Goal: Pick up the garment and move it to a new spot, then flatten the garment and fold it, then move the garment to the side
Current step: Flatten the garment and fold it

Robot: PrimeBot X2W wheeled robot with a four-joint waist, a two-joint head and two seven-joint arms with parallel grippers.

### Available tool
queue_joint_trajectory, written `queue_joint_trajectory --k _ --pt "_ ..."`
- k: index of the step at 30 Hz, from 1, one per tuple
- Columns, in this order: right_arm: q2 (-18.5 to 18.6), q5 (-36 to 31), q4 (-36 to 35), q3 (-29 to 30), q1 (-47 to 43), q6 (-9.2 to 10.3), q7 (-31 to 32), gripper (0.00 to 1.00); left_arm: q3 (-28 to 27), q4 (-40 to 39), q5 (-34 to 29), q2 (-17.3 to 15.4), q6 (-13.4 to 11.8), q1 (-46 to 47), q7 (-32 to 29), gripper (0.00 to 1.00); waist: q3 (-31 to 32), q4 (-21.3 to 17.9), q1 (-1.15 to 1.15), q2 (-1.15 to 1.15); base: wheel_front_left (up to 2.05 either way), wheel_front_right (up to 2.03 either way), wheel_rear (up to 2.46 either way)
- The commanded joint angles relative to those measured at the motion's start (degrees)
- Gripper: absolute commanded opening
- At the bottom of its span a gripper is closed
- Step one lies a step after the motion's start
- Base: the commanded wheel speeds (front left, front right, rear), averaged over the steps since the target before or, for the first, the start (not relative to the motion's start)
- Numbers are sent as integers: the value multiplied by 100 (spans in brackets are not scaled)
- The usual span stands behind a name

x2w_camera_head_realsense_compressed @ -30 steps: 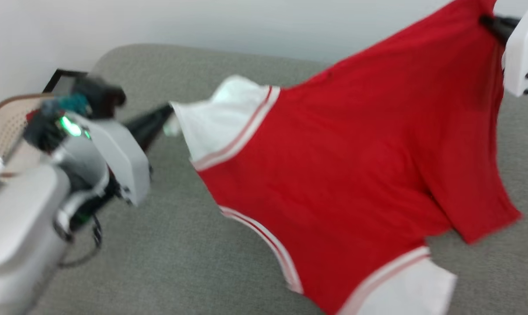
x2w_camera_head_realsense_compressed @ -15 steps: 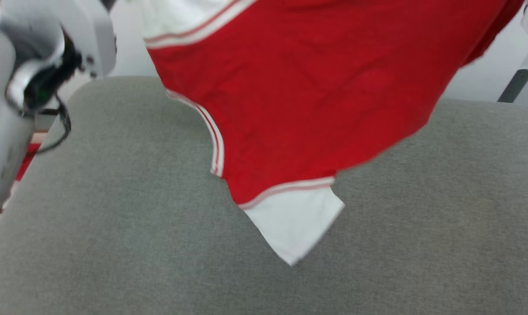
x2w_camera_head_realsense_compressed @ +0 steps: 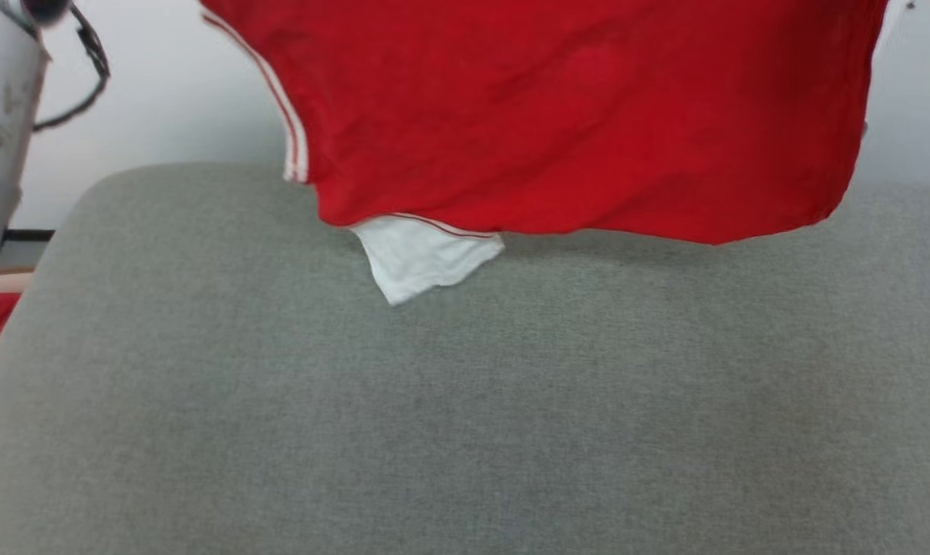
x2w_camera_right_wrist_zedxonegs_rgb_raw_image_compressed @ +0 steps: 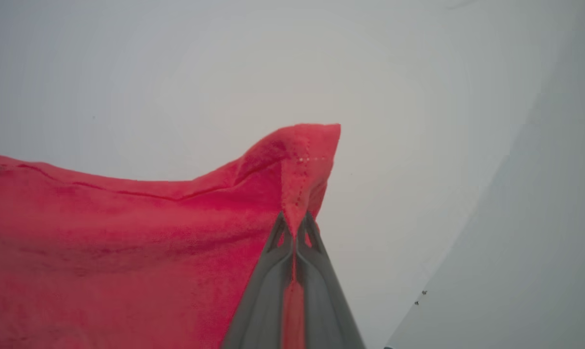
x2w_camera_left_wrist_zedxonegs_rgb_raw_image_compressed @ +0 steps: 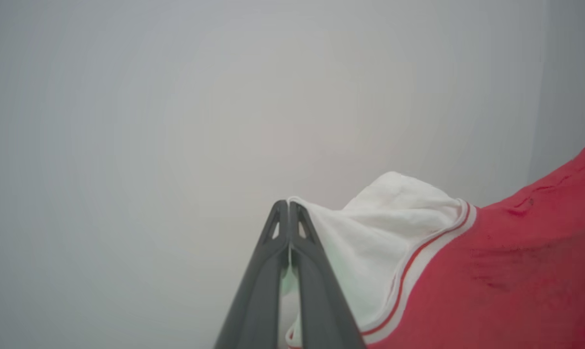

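Left fingers (x2w_camera_left_wrist_zedxonegs_rgb_raw_image_compressed: pixel 287 213) clenching jersey (x2w_camera_left_wrist_zedxonegs_rgb_raw_image_compressed: pixel 515 271) by white sleeve; right fingers (x2w_camera_right_wrist_zedxonegs_rgb_raw_image_compressed: pixel 291 235) clenching red corner; jersey hanging spread above surface (x2w_camera_head_realsense_compressed: pixel 465 424) far edge.

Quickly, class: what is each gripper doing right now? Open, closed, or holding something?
Left gripper: closed, holding the garment by its white sleeve.
Right gripper: closed, holding a red corner of the garment.

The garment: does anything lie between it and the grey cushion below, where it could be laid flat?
Nothing visible does. The garment hangs over the grey cushion; no object lies on the cushion beneath it.
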State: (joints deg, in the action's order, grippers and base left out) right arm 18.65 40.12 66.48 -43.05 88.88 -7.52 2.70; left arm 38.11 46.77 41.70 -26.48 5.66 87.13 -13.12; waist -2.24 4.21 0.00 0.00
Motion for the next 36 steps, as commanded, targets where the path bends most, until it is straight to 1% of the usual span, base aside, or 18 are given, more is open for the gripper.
queue_joint_trajectory --k 1,4,7,14,18,21,22,24,27,29,30,32,34,36 --pt "-131 -72 160 63 134 6 -86 0 -10 157 -48 53 -42 158 96 0 -29 -93 0 0 0 0 0" --pt "-400 -245 479 148 319 6 -219 0 -10 570 -120 166 -100 410 278 0 -87 -193 0 0 0 0 0" --pt "-588 -376 640 272 490 6 -263 0 -27 888 -158 265 -157 651 466 0 -199 -266 0 0 0 0 0" --pt "-832 -690 739 552 902 6 -303 0 -1 1330 -312 382 -204 1232 935 0 -718 -415 0 0 0 0 0" --pt "-777 -966 740 712 1243 6 -382 0 -23 1438 -364 457 -226 1688 1213 0 -1270 -476 0 0 0 0 0" --pt "-726 -1279 737 861 1623 6 -669 0 -22 1461 -460 507 -270 2151 1492 0 -1829 -501 0 0 0 0 0" --pt "-726 -1279 737 861 1623 6 -669 0 -22 1461 -460 507 -270 2151 1492 0 -1829 -501 0 0 0 0 0" --pt "-711 -1533 741 978 1875 6 -985 0 -30 1490 -536 521 -309 2473 1675 0 -2221 -531 0 0 0 0 0" --pt "-626 -2011 742 1168 2295 6 -1577 0 -55 1450 -649 527 -433 3005 2137 0 -2801 -569 0 0 0 0 0" --pt "-570 -2396 743 1326 2558 6 -1740 0 -77 1425 -724 585 -497 3295 2437 0 -3171 -555 0 0 0 0 0" --pt "-534 -2579 673 1435 2687 6 -1773 0 -93 1419 -732 618 -531 3431 2537 0 -3369 -527 0 0 0 0 0" --pt "-438 -3011 145 1762 2796 6 -1788 0 -182 1373 -719 712 -602 3667 2701 0 -3729 -445 0 0 0 0 0" --pt "-304 -3620 -533 2145 2593 6 -1780 0 -322 1272 -693 784 -692 3879 2792 0 -4065 -345 0 0 0 0 0" --pt "-310 -4246 -1271 2658 2244 6 -1777 0 -520 1011 -728 832 -807 3991 2824 0 -4339 -250 0 0 0 0 0"
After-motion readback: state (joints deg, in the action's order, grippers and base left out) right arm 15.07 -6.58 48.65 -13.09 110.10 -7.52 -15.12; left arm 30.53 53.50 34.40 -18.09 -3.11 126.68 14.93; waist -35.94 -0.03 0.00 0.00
